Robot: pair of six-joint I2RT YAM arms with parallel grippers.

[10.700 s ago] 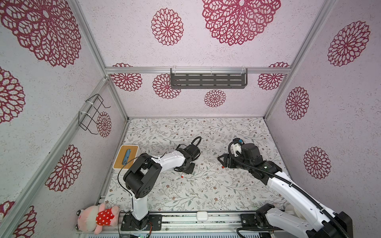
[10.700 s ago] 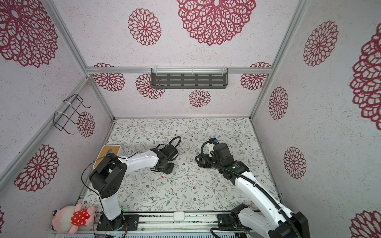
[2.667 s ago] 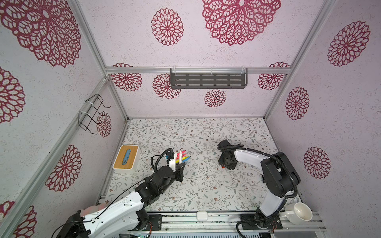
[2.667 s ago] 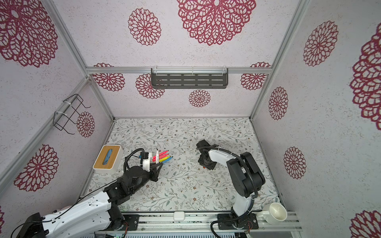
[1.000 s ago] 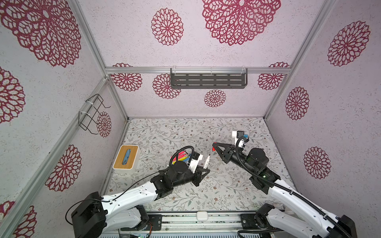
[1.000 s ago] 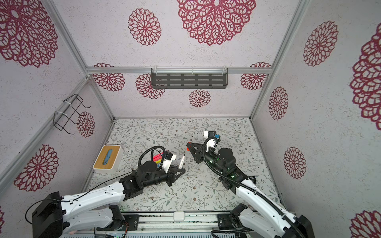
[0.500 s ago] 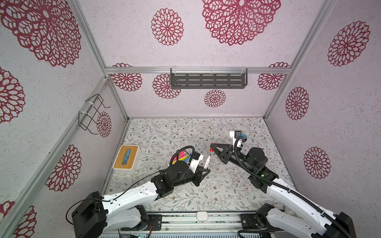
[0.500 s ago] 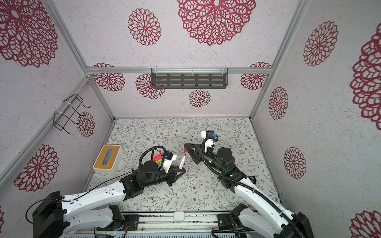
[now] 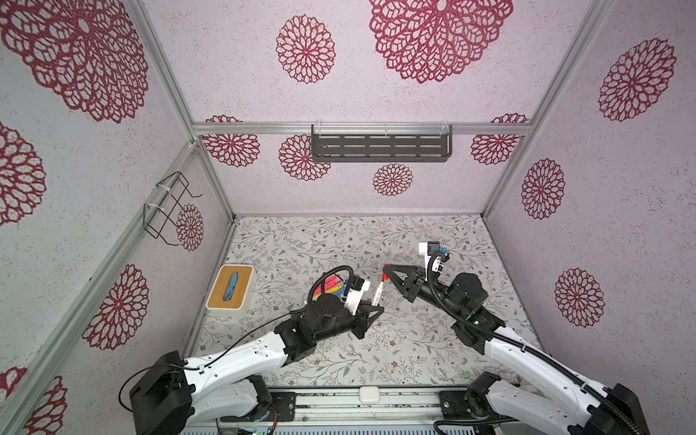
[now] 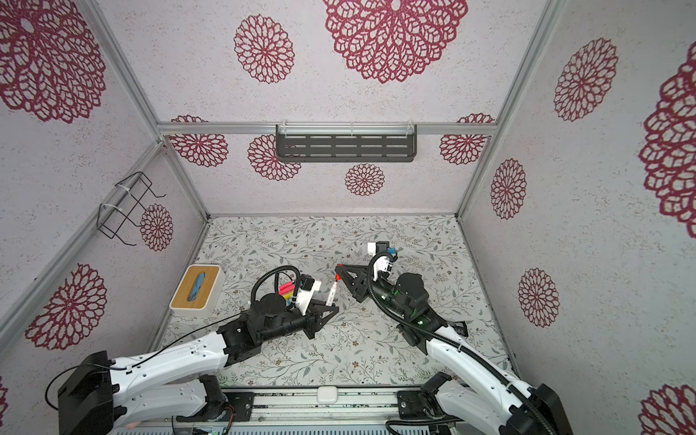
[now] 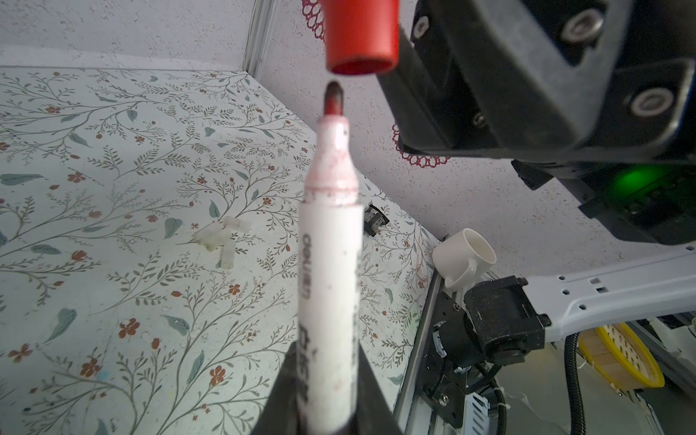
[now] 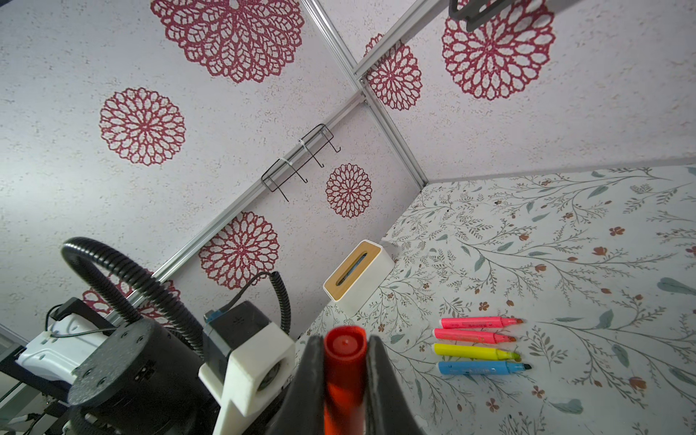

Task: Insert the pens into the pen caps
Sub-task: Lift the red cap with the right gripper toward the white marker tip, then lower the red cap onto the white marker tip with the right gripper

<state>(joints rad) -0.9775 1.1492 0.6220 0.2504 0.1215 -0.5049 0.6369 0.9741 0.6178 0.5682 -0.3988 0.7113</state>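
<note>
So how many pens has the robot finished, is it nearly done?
None look capped yet. Right now the left gripper holds the white pen, its red tip just short of the red cap pinched in the right gripper. Left to do: the four coloured pens lying uncapped on the table, and the clear caps lying loose.

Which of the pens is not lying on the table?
The white pen, clamped in the left gripper; the four coloured pens lie flat in a row.
</note>
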